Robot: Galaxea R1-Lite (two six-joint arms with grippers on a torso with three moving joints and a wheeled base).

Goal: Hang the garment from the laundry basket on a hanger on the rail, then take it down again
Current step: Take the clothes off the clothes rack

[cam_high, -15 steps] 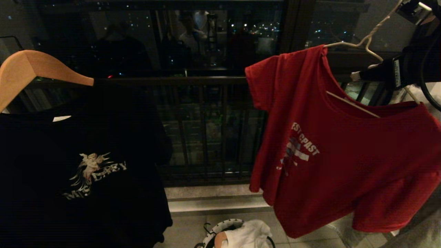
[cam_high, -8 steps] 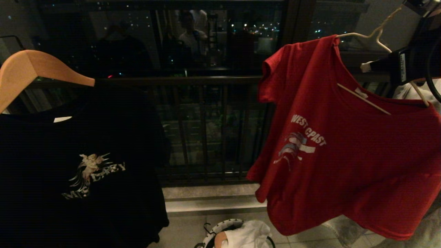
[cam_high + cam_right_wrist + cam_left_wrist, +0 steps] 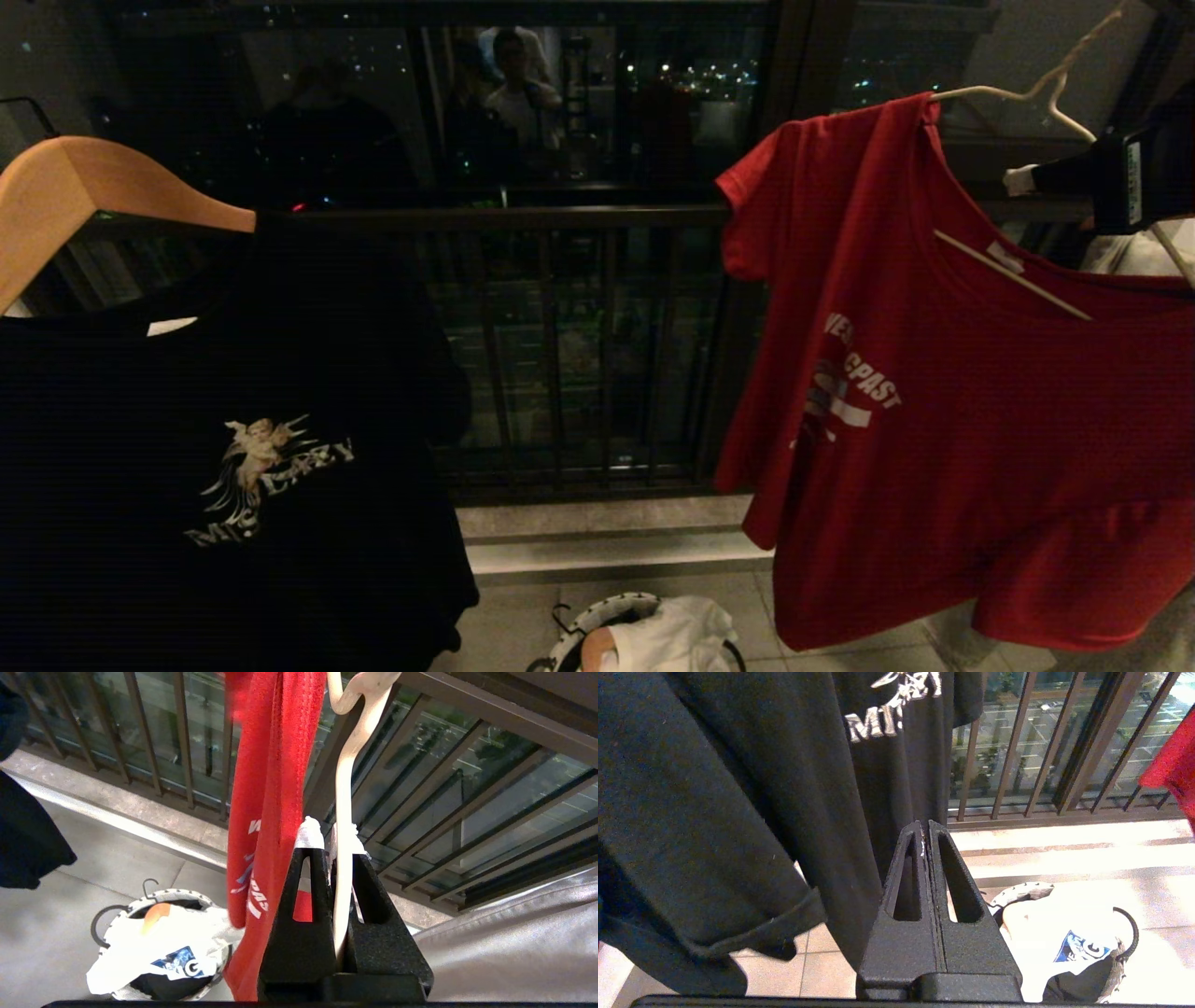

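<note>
A: Take it left to right. What do you have?

B: At your far left, a thick wooden hanger (image 3: 84,187) carries the black tee (image 3: 233,448), soft matte cotton with a pale angel print. Your left claw (image 3: 924,835) sits low beside that tee's hem, its fingers pressed together on nothing, idle.

A: And the middle?

B: Dark balcony bars (image 3: 560,355), and below them on the tiled floor the basket (image 3: 597,621), round with a black-and-white rim, a white cloth (image 3: 672,635) heaped in it.

A: Where is the shirt?

B: To your right. The red shirt (image 3: 952,420), knit cloth with white chest lettering, drapes off the wire hanger (image 3: 1013,93), which sits tilted, one shoulder high. Your right claw (image 3: 334,833) pinches the thin white wire of that hanger just under its twisted neck.

A: Which step is that?

B: You cannot see the rail or the hook's end, so you cannot tell if the hanger is hooked. I judge you are carrying it, either onto the rail or off it. The next move calls for a firm pinch, since smooth wire can swivel, and a level carry so the loose shirt does not slide off the low shoulder.
</note>
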